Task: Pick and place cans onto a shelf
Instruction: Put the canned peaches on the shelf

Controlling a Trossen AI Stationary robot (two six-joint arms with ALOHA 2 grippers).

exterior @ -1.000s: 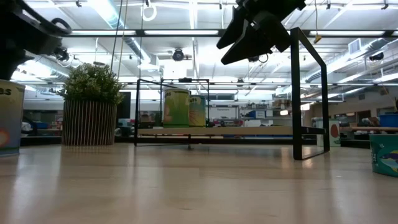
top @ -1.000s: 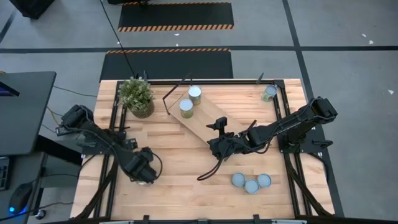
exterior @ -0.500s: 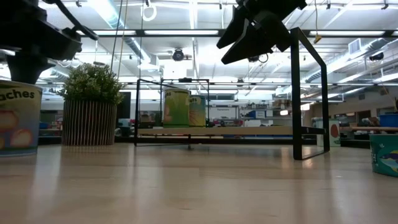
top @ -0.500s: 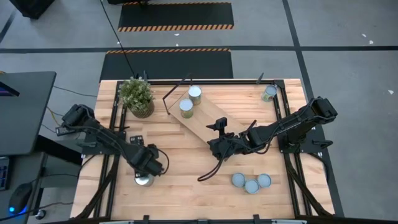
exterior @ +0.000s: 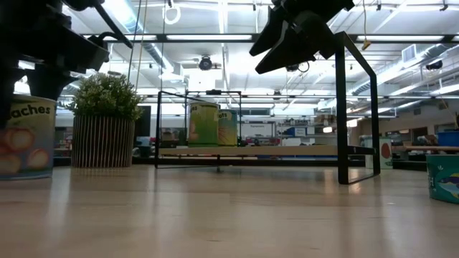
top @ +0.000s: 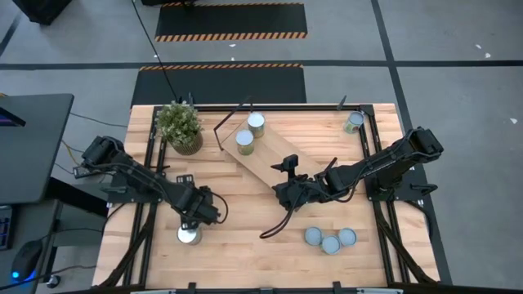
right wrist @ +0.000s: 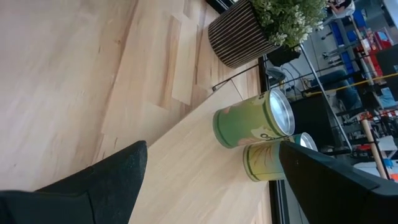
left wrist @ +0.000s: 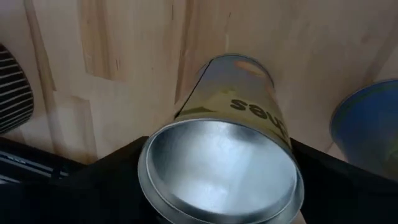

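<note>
My left gripper [top: 196, 214] is closing around a can [left wrist: 227, 155] on the table, well short of the shelf [top: 274, 159]. Right gripper [top: 282, 194] hovers above the shelf's near end, fingers apart; two cans [top: 250, 133] stand at its far end.

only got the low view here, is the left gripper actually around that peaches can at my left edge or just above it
observer: around it. In the left wrist view the peach can sits between the left gripper's fingers, which are still closing on it.
operator: ok and the right one, holding anything
observer: no. In the right wrist view the right gripper is open and empty; the high view puts it over one end of the shelf.
operator: i see one can at my right edge, any more there
observer: yes, the high view shows three cans huddled together on the table there.
</note>
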